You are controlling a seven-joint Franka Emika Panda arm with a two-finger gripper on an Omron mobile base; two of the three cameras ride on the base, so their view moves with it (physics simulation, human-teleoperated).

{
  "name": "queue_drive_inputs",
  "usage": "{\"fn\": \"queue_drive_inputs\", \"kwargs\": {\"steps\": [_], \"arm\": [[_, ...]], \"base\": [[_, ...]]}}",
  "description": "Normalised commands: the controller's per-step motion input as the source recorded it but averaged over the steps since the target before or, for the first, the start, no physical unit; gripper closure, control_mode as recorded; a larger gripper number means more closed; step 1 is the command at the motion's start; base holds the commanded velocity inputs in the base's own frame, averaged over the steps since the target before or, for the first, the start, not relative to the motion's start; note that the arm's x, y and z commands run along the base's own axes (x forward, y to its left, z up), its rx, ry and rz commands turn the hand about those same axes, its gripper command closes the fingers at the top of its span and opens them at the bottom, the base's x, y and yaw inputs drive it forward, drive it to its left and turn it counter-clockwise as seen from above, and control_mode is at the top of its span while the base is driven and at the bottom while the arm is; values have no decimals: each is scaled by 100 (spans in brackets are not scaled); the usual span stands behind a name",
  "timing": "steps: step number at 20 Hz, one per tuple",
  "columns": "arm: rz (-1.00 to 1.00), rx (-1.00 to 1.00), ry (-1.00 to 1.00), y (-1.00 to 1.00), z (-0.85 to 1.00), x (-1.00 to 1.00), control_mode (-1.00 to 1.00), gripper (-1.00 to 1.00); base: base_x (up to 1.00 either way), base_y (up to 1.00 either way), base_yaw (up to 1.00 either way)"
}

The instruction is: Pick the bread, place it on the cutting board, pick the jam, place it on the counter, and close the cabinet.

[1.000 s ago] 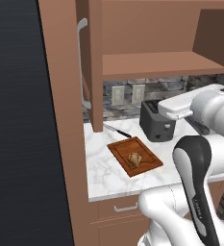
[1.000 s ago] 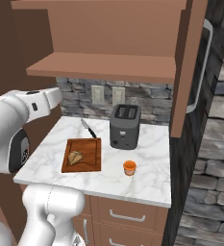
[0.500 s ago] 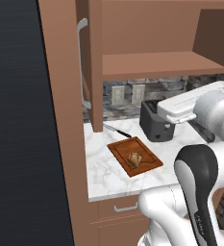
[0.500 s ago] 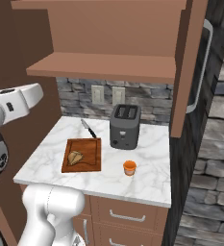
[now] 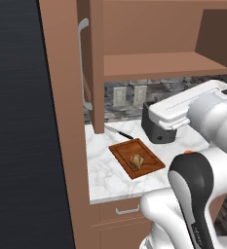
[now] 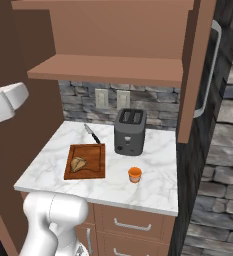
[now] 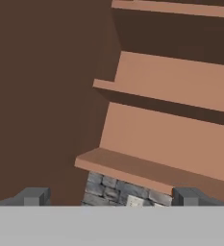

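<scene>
The bread [image 6: 78,163] lies on the cutting board [image 6: 86,161] at the left of the counter [image 6: 153,187]; both also show in the left base view, bread [image 5: 137,160] on board [image 5: 145,153]. The orange jam [image 6: 134,174] stands upright on the marble, in front of the toaster. The cabinet [image 6: 113,70] is open, one door [image 6: 194,75] swung out at the right and one door [image 5: 95,63] edge-on at the left. My gripper [image 7: 111,197] is open, holds nothing, and faces the cabinet shelves [image 7: 171,120] from up high, left of the counter.
A dark toaster [image 6: 130,131] stands at the back of the counter and a knife [image 6: 92,133] lies behind the board. A stone backsplash with outlets [image 6: 110,99] runs below the lower shelf. Drawers [image 6: 130,225] sit under the marble. My arm's white links [image 5: 202,116] hang by the counter's left side.
My hand has drawn back to the left, away from above the counter. The bread, the jam and the doors have not moved.
</scene>
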Motion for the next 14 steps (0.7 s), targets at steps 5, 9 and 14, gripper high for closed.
{"fn": "queue_drive_inputs", "kwargs": {"steps": [5,9,14], "arm": [[6,0,-8,25,-6,-11,-100,-100],[10,0,-3,14,-4,-23,-100,-100],[9,0,-1,17,-4,-17,-100,-100]], "base": [[0,0,0],[0,0,0],[0,0,0]]}}
